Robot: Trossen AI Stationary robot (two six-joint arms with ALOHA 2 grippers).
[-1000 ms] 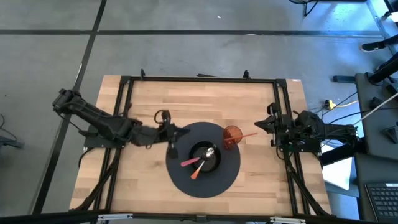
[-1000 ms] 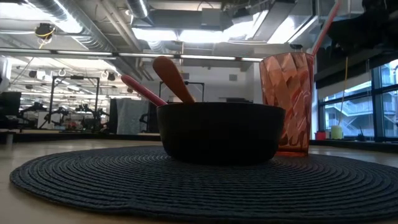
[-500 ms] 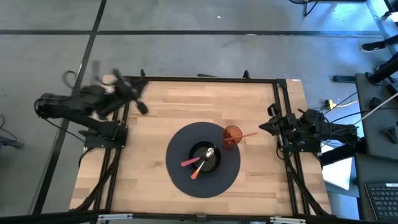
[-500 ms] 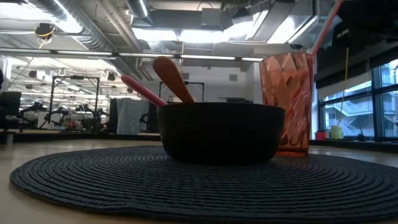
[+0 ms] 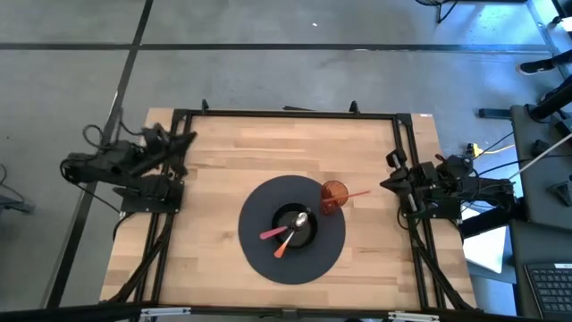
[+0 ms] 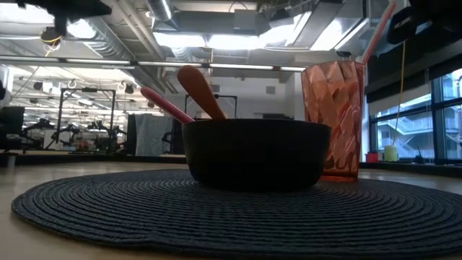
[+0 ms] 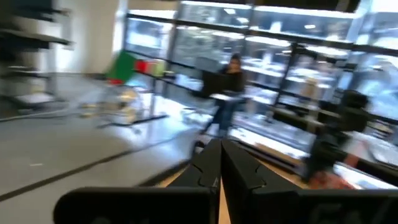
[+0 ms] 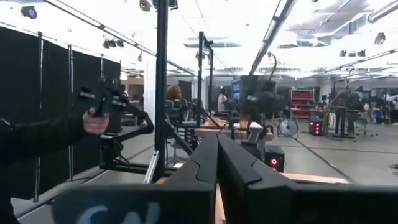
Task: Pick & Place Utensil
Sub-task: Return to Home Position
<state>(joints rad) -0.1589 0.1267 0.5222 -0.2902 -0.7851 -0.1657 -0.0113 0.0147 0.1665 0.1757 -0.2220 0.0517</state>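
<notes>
1. From above: black bowl point(image 5: 311, 234) at the middle of a round dark mat point(image 5: 259, 259) on the wooden table point(image 5: 223, 152). Pink fork point(image 5: 271, 233) and orange spoon point(image 5: 283, 245) both in it, side by side, handles out over the rim on the left arm's side.
2. Shown from above only: the orange spoon's silvery head point(image 5: 302, 218) lying inside the bowl, hidden at table height by the bowl's wall.
3. Orange cup point(image 5: 327, 204) upright on the mat, just beside the bowl on the right arm's side, with a thin pink utensil point(image 5: 357, 193) leaning out of it.
4. At table height: only the two handles above the bowl's rim, the fork's lower than the spoon's. Faceted wall of the cup plain here, not from above.
5. Left gripper point(image 5: 186, 139) at the table's left edge, well apart from the mat. Fingers not readable from above; in the left wrist view, pressed together with nothing between.
6. Right gripper point(image 5: 386, 182) at the table's right edge, near the cup but not touching it. In the right wrist view, fingers likewise together and bare.
7. In the wrist views and at table height: the room beyond, with a person point(image 7: 230, 81) far off in the left one.
</notes>
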